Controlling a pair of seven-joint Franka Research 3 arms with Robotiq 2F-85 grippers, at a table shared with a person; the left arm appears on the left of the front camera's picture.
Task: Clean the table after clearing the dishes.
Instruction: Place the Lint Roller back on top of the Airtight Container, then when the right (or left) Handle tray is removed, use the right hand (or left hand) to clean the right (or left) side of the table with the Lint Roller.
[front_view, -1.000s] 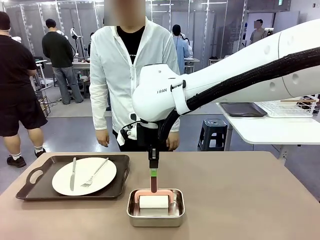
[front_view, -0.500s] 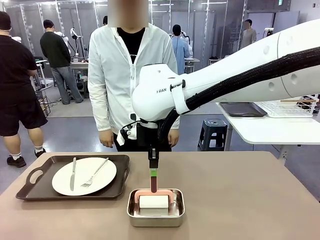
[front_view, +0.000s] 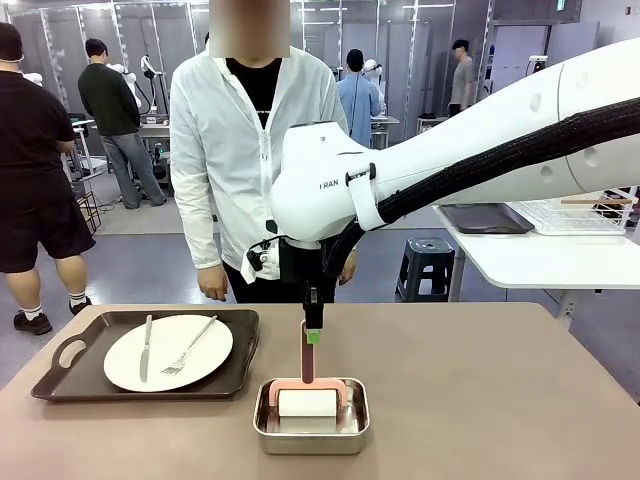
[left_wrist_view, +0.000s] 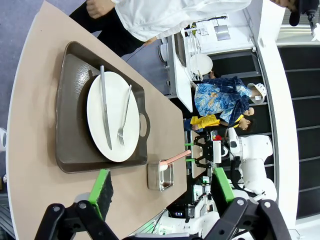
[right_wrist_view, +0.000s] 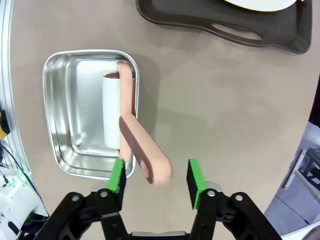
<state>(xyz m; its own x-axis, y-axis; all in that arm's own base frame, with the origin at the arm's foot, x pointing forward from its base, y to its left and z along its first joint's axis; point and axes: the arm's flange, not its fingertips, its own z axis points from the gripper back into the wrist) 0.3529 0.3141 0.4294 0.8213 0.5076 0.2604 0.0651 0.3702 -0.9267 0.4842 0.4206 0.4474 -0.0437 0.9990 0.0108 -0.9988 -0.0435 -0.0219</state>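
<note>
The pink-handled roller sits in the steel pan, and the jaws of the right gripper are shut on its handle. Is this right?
Not quite. The roller does sit in the steel pan, but the right wrist view shows the right gripper open, its jaws apart on either side of the handle.

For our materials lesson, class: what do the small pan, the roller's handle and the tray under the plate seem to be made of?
Small pan: likely stainless steel, shiny; its walls mirror light. Roller's handle: probably matte pink plastic, smooth and moulded. Tray: dark brown, probably plastic, with a pebbled sheen.
</note>
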